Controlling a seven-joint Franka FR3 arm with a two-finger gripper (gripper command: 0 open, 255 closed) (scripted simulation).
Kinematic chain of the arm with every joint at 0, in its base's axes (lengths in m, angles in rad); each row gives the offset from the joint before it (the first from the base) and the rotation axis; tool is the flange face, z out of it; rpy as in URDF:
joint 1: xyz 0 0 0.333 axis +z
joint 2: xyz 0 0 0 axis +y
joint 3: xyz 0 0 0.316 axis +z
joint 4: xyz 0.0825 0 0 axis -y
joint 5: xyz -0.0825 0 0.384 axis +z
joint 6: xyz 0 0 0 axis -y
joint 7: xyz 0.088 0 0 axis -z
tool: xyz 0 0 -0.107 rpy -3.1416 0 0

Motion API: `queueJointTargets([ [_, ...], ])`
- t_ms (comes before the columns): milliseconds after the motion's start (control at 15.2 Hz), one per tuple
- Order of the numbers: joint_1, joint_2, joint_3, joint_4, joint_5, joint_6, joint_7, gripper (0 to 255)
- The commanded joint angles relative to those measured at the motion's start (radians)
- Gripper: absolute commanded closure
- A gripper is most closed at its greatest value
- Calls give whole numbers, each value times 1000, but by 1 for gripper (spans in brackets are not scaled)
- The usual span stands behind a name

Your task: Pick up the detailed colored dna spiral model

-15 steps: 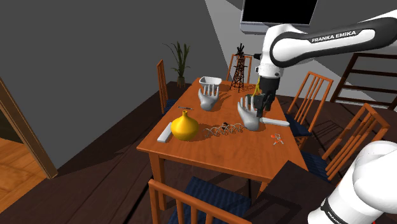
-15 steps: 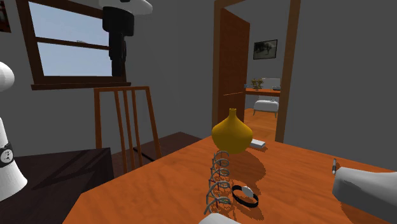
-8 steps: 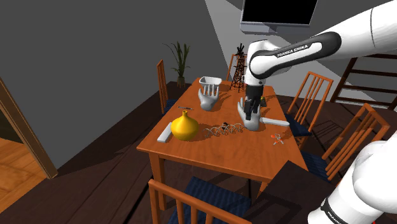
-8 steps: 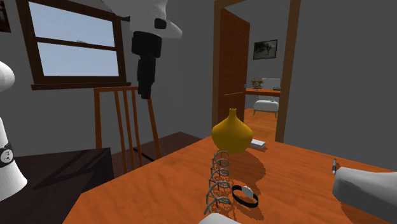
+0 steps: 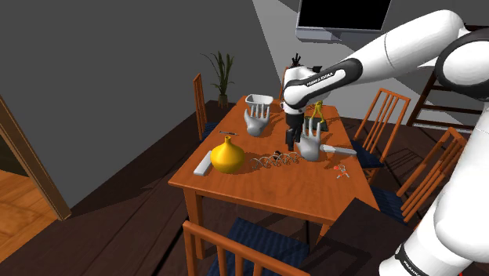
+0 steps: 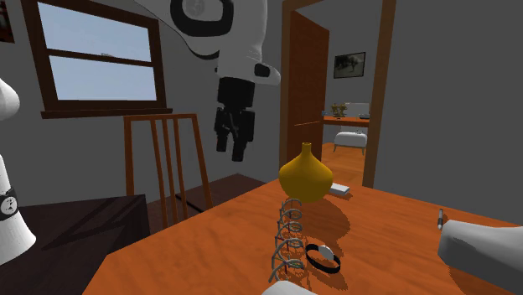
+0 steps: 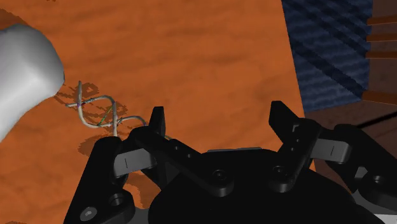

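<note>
The DNA spiral model (image 5: 277,161) is a thin grey wire helix lying flat on the orange wooden table (image 5: 266,188), between a yellow vase and a grey hand model. In the second exterior view the spiral (image 6: 289,239) runs toward the camera. My black gripper (image 5: 291,143) hangs point-down well above the table, on the near side of the spiral. In the second exterior view the gripper (image 6: 233,149) hovers well above the tabletop. Seen from the wrist, the gripper (image 7: 219,121) is open with bare table between its fingers, and the spiral (image 7: 102,113) lies off to one side.
A yellow vase (image 5: 226,155) stands beside the spiral. Two grey hand models (image 5: 256,121) (image 5: 311,141), a white basket (image 5: 258,100) and a black tower model (image 5: 294,86) fill the table's far part. A black ring (image 6: 323,258) lies by the spiral. Wooden chairs (image 5: 382,118) surround the table.
The arm has swung toward the shoulder view's left and come down, carrying the gripper from over the right grey hand to high above the table, on the near side of the spiral. The spiral has not moved.
</note>
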Motion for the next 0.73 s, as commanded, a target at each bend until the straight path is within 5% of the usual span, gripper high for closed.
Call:
queueJointTargets([
  [0,-2,80,1,61,-3,15,-22,0],
  [660,-21,496,14,468,-27,7,-124,0],
])
